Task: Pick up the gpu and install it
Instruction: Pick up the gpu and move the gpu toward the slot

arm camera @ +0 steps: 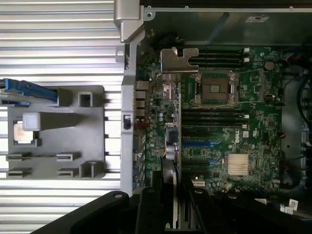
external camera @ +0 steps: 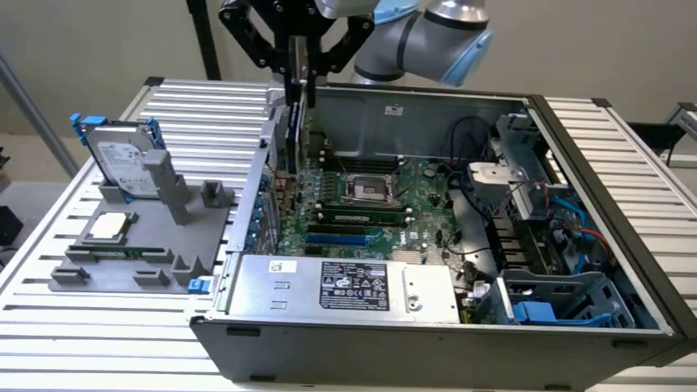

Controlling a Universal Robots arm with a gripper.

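Note:
The gpu [external camera: 292, 122] hangs edge-down from my gripper [external camera: 302, 77], which is shut on its upper edge. It is above the motherboard [external camera: 376, 214], on the side of the open computer case [external camera: 436, 343] toward the exterior view's left. In the wrist view the gpu [arm camera: 171, 141] appears edge-on as a thin strip running over the board's expansion slots. Its silver end bracket [arm camera: 179, 60] lies next to the case's rear wall. The black fingers [arm camera: 151, 207] clamp the card from both sides. Its lower edge is still above the slots.
A grey fixture [external camera: 142, 261] on the slatted table holds an upright hard drive with blue rails [external camera: 122, 159] and a square CPU chip [external camera: 109, 226]. Inside the case are the empty CPU socket [external camera: 368, 188], the power supply [external camera: 348, 286], cables and a drive cage [external camera: 544, 302].

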